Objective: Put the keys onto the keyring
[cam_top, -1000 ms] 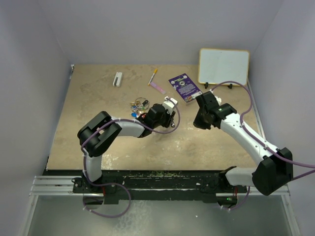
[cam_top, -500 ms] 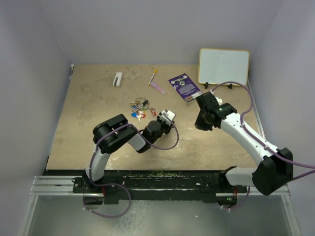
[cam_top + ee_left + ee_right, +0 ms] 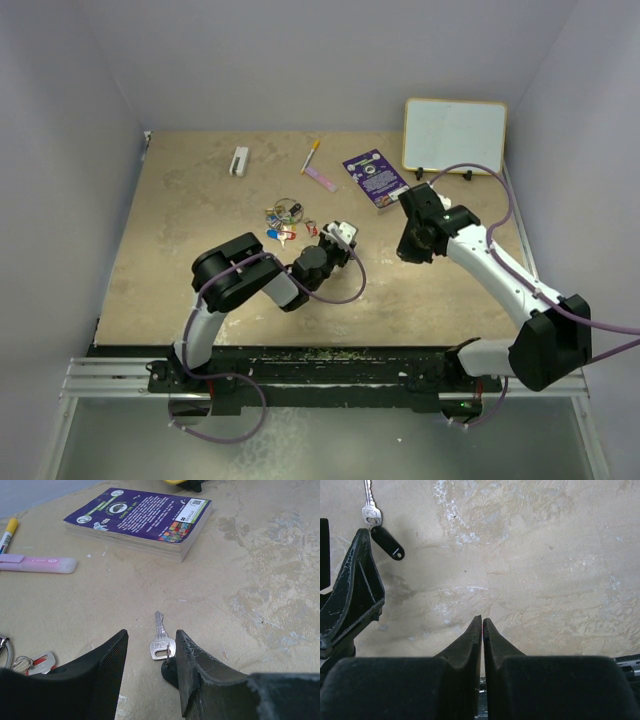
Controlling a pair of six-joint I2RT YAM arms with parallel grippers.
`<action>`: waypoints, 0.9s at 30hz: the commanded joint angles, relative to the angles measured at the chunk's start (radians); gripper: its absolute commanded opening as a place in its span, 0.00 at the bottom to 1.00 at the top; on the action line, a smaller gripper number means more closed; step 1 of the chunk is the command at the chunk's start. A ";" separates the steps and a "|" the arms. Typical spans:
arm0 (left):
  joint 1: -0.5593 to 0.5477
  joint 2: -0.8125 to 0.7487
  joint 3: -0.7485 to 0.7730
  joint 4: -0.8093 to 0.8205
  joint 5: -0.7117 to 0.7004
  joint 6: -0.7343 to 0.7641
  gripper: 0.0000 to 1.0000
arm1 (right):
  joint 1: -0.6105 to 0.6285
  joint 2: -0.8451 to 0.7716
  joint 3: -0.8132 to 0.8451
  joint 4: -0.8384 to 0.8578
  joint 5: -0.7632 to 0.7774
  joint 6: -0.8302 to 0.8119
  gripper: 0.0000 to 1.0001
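Observation:
A silver key [image 3: 161, 642] with a black tag [image 3: 171, 672] lies flat on the table between the fingers of my open left gripper [image 3: 151, 635]; the gripper's right finger hides part of the tag. The same key [image 3: 370, 511] and tag [image 3: 388, 543] show at the top left of the right wrist view. The other keys [image 3: 283, 223], with coloured tags, lie bunched by the thin keyring [image 3: 290, 208], left of my left gripper [image 3: 347, 232]. A red-tagged key [image 3: 39, 662] shows at the left edge. My right gripper [image 3: 408, 248] is shut [image 3: 482, 621], held over bare table.
A purple book [image 3: 376, 177] lies at the back, also seen in the left wrist view [image 3: 140, 517]. A pink highlighter [image 3: 36, 564] and a yellow-tipped pen [image 3: 311, 155] lie left of it. A whiteboard [image 3: 454, 134] stands back right. A small white block [image 3: 240, 161] lies back left.
My left arm has folded back toward its base and its gripper has shifted a little nearer to me. The right gripper has hardly moved.

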 commanded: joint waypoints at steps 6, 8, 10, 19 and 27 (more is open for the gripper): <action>0.003 0.031 0.045 0.007 -0.020 0.003 0.47 | -0.020 0.000 0.044 -0.002 0.011 -0.034 0.07; 0.003 0.039 0.054 -0.007 -0.020 -0.001 0.47 | -0.023 0.002 0.045 -0.004 0.011 -0.038 0.07; 0.003 0.048 0.063 -0.010 -0.020 -0.005 0.47 | -0.027 0.003 0.047 -0.007 0.011 -0.044 0.07; 0.003 0.078 0.094 -0.037 -0.026 -0.014 0.46 | -0.055 0.015 0.058 -0.004 0.003 -0.071 0.07; 0.003 0.090 0.083 -0.026 -0.039 -0.028 0.45 | -0.066 0.031 0.058 0.001 -0.013 -0.085 0.06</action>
